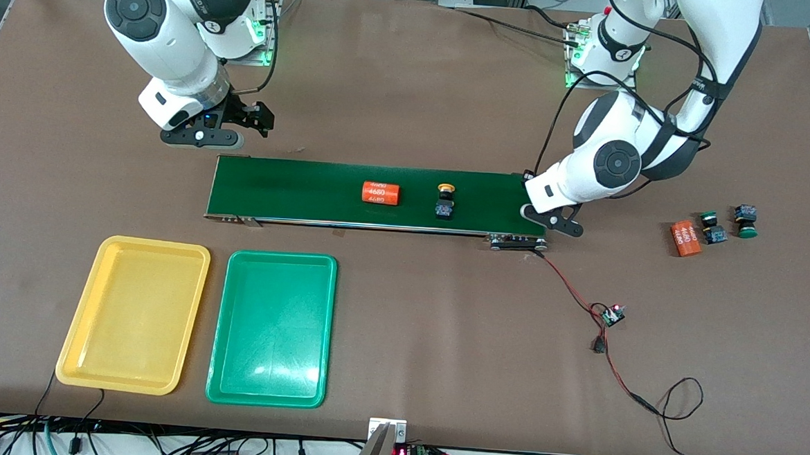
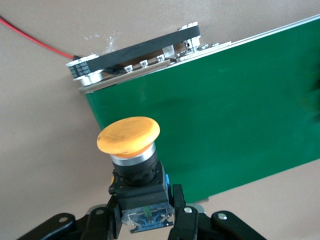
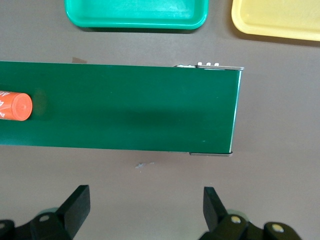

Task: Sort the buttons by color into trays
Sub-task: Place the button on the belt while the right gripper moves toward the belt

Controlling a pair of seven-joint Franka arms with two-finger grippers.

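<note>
My left gripper [image 2: 145, 216] is shut on the black-blue body of a yellow-capped button [image 2: 128, 135], held over the end of the conveyor belt [image 2: 225, 125] toward the left arm's end of the table. In the front view the left gripper [image 1: 559, 222] hides that button. Another yellow button [image 1: 445, 200] lies on the belt [image 1: 296, 187]. Two green buttons [image 1: 710, 226] [image 1: 746, 221] sit on the table toward the left arm's end. The yellow tray [image 1: 134, 310] and green tray [image 1: 271, 324] are both bare. My right gripper [image 1: 257, 117] [image 3: 146, 200] waits open over the table by the belt's other end.
One orange cylinder marked 4680 [image 1: 380, 193] [image 3: 12, 106] lies on the belt, another [image 1: 686, 239] beside the green buttons. Red and black wires with a small circuit board [image 1: 612, 315] trail from the belt's motor end toward the front camera.
</note>
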